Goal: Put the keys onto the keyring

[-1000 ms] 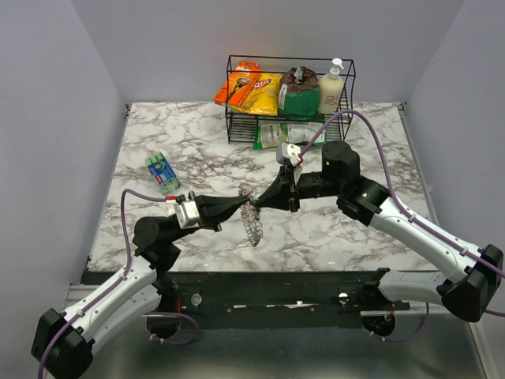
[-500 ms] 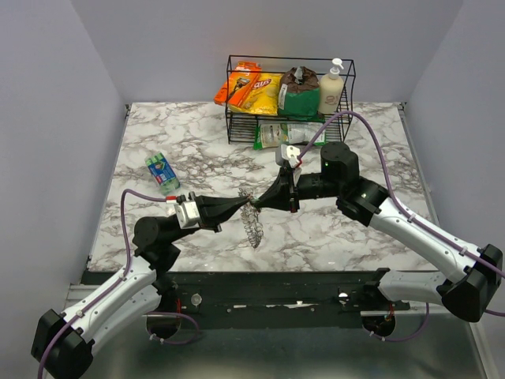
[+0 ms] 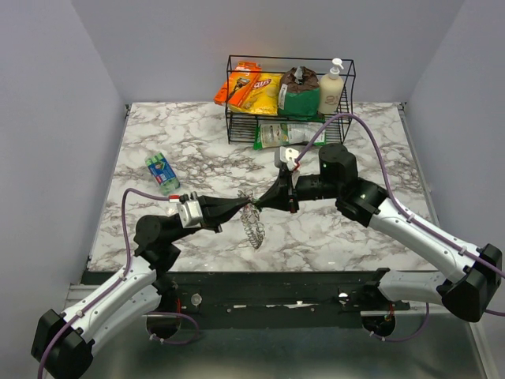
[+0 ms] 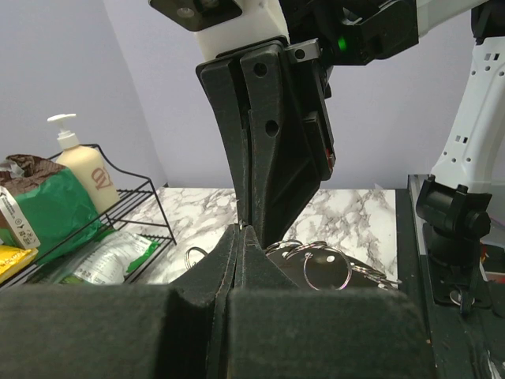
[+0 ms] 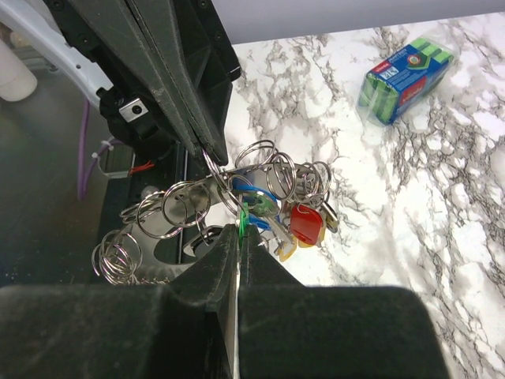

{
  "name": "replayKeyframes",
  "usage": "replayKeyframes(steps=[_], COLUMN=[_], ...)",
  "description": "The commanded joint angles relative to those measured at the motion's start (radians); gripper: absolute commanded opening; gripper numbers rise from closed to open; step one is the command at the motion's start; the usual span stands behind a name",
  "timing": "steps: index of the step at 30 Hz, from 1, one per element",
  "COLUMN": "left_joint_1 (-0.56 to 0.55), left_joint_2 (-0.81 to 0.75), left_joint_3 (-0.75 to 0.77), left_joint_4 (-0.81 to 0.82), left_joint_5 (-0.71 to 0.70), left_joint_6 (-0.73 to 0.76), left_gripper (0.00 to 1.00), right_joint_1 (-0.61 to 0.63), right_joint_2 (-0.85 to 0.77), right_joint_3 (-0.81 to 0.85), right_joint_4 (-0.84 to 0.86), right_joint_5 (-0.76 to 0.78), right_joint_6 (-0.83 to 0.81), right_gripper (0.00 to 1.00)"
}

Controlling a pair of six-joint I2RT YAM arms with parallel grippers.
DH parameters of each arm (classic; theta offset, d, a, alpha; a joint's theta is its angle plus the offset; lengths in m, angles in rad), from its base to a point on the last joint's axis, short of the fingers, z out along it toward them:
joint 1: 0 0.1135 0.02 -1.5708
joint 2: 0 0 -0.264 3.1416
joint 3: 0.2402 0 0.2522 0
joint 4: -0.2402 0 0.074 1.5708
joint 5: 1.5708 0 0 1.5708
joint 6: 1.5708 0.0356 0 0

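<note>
The keyring (image 3: pixel 252 225) is a silvery coil of rings hanging above the table's front middle. In the right wrist view the keyring (image 5: pixel 162 221) spreads left. Red (image 5: pixel 306 223), blue (image 5: pixel 254 190) and yellow (image 5: pixel 287 249) keys hang bunched on it. My left gripper (image 3: pixel 242 208) is shut on a ring of the coil, its tip (image 5: pixel 207 150) touching it; in its own view the left gripper (image 4: pixel 240 230) is closed, with rings (image 4: pixel 325 267) to the right. My right gripper (image 3: pixel 258 204) meets it tip to tip and is shut (image 5: pixel 240 230) on a green key (image 5: pixel 244 215).
A black wire basket (image 3: pixel 234 95) at the back holds chip bags, a green bag and a soap bottle (image 3: pixel 332 85). A packet (image 3: pixel 282 134) lies under it. A green sponge pack (image 3: pixel 162 172) lies at the left, also in the right wrist view (image 5: pixel 406 75).
Both gripper tips stay together at the keyring. They have drifted very slightly downward; the hanging coil has hardly shifted.
</note>
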Motion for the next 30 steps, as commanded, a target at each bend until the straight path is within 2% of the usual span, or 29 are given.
replayKeyframes(steps=[1, 23, 30], left_joint_1=[-0.005, -0.005, -0.005], left_joint_2=[-0.02, -0.023, -0.028], left_joint_3=[0.045, 0.048, 0.042], left_joint_4=[0.06, 0.048, 0.04], left_joint_5=[0.016, 0.022, 0.02], left_joint_6=[0.018, 0.024, 0.024], left_gripper=[0.0, 0.0, 0.0], right_joint_1=[0.004, 0.004, 0.004], right_joint_2=[-0.002, 0.074, 0.058], right_joint_3=[-0.012, 0.051, 0.05], right_joint_4=[-0.059, -0.191, -0.192], right_joint_5=[0.058, -0.008, -0.02], right_joint_6=[-0.038, -0.121, -0.13], right_gripper=[0.01, 0.01, 0.11])
